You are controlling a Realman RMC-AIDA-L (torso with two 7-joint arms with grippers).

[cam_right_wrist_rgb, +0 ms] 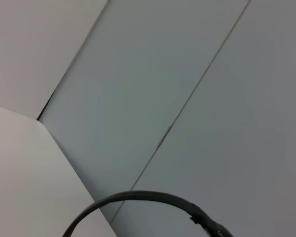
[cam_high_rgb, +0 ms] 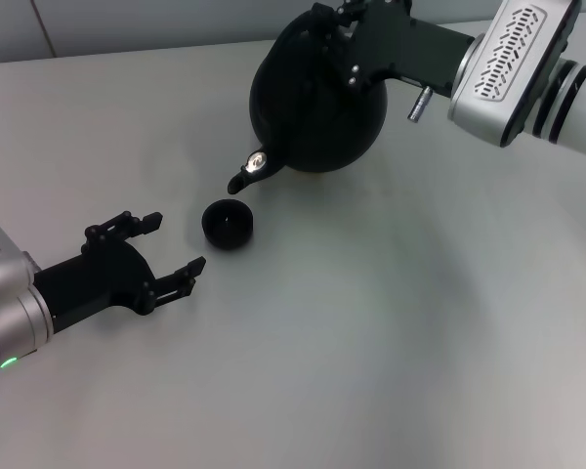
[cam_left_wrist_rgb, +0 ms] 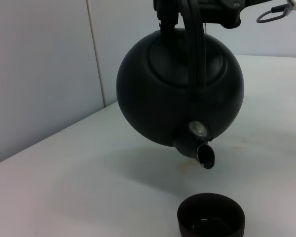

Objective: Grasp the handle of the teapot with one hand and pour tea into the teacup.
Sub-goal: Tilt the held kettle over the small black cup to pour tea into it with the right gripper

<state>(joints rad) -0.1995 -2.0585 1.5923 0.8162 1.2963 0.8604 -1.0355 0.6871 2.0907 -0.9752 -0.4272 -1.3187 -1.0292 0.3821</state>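
The round black teapot (cam_high_rgb: 317, 103) hangs in the air, tilted with its short spout (cam_high_rgb: 242, 178) pointing down toward the teacup (cam_high_rgb: 227, 223). My right gripper (cam_high_rgb: 337, 24) is shut on the handle (cam_left_wrist_rgb: 192, 34) at the pot's top. In the left wrist view the teapot (cam_left_wrist_rgb: 180, 91) fills the middle, its spout (cam_left_wrist_rgb: 204, 155) just above and behind the small black teacup (cam_left_wrist_rgb: 210, 216). My left gripper (cam_high_rgb: 171, 249) is open on the table, just left of the teacup and apart from it.
The grey table (cam_high_rgb: 391, 342) spreads around the cup. A pale wall (cam_left_wrist_rgb: 39, 74) stands behind the table's far edge. A black cable (cam_right_wrist_rgb: 153, 200) arcs across the right wrist view.
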